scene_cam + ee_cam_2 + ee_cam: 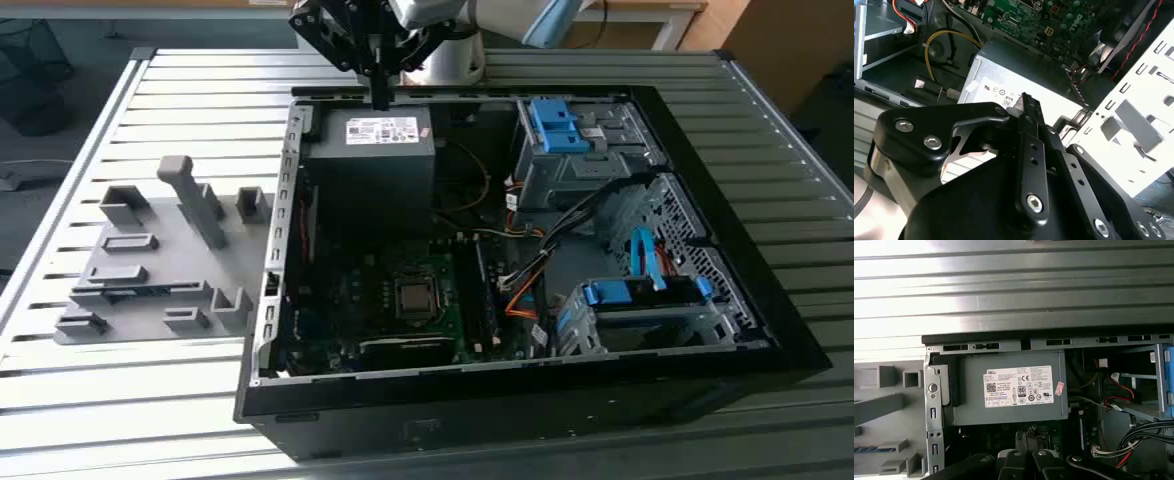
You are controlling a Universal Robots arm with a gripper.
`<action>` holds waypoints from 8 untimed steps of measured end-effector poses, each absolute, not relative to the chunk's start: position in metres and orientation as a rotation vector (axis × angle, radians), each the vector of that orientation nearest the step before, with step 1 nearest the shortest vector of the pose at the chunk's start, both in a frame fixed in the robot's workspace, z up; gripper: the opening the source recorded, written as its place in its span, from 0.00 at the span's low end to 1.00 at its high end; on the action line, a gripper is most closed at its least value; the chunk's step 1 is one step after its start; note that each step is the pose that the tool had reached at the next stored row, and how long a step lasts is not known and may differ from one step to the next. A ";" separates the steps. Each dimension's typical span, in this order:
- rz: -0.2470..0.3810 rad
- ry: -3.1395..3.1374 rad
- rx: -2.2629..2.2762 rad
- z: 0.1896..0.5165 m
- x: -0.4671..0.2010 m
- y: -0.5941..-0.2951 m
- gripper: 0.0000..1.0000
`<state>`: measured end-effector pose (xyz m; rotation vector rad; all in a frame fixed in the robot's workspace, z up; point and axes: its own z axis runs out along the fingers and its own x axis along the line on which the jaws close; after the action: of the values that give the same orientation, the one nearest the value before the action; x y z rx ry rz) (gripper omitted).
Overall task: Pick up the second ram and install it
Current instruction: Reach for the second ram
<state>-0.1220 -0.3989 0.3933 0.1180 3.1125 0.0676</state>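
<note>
Exterior view for the layout: open black computer case (534,405) on a slatted metal table (80,400), grey holder tray (187,272) just beside the case wall on the exterior view's left, motherboard (360,300) deep inside. Dark gripper (382,98) poised above the rear edge of the power supply (374,165), well apart from the tray. Second wrist view, close on the gripper (1025,100): fingers brought together to a narrow tip, nothing between them, the labelled power supply (1019,60) just below. First wrist view, looking straight down, adding detail lost at the exterior view's distance: a thin blue strip, seemingly the second ram (874,448), lying along a slot of the holder tray (914,415) outside the case, untouched. Probably light, stiff and thin, but fragile: apt to suffer from bending, squeezing on the chips or rubbing of the contact edge. Best taken mid-length, pinched lightly across the two flat faces near the upper edge, contacts left free
</note>
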 end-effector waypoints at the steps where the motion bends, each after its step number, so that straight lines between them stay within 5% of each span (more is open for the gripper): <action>1: 0.068 3.112 0.118 0.393 -0.122 -0.399 0.12; 8: 0.068 3.112 0.118 0.393 -0.124 -0.399 0.12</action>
<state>-0.1236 -0.3989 0.3933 0.1181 3.1125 0.0677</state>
